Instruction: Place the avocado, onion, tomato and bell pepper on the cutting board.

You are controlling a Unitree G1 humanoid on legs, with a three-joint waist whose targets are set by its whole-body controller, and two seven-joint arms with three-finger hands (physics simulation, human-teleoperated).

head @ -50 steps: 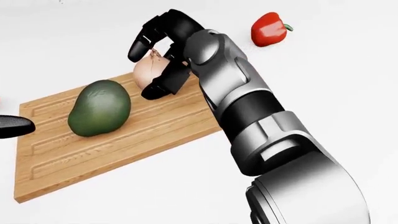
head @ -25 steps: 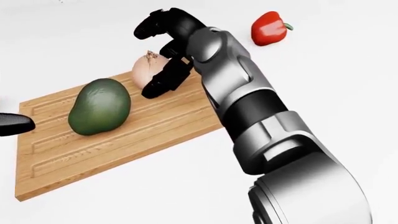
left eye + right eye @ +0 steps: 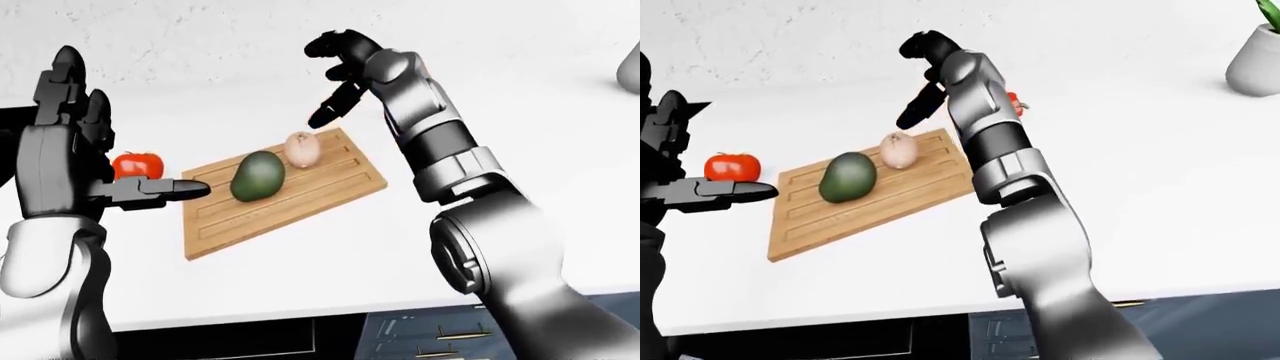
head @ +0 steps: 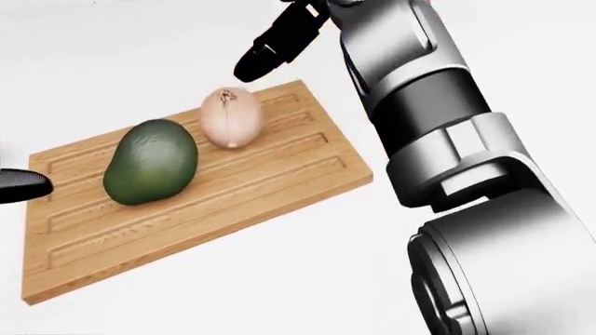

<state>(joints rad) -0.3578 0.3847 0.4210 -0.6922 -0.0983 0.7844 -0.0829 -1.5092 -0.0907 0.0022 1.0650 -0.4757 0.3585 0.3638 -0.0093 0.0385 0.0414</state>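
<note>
Fingers of the right hand [image 3: 335, 79] are spread and empty, raised clear above the top edge of the cutting board [image 4: 270, 185], touching nothing. Fingers of the left hand [image 3: 85, 150] are also extended and hold nothing; one dark finger points across the board's left edge in the left-eye view.

Onion [image 4: 231, 117] rests on the board near its top edge, just beside the avocado [image 4: 150, 161], which lies toward the board's left half. Both sit fully on the wood.

Tomato [image 3: 731, 166] stands on the white worktop [image 3: 1140, 195] off the board's left edge, close to the left hand. Bell pepper [image 3: 1013, 104] is largely hidden behind the right forearm; only a red sliver shows on the worktop beyond the board's top right corner. Pot [image 3: 1253, 64] stands at the worktop's far right.
</note>
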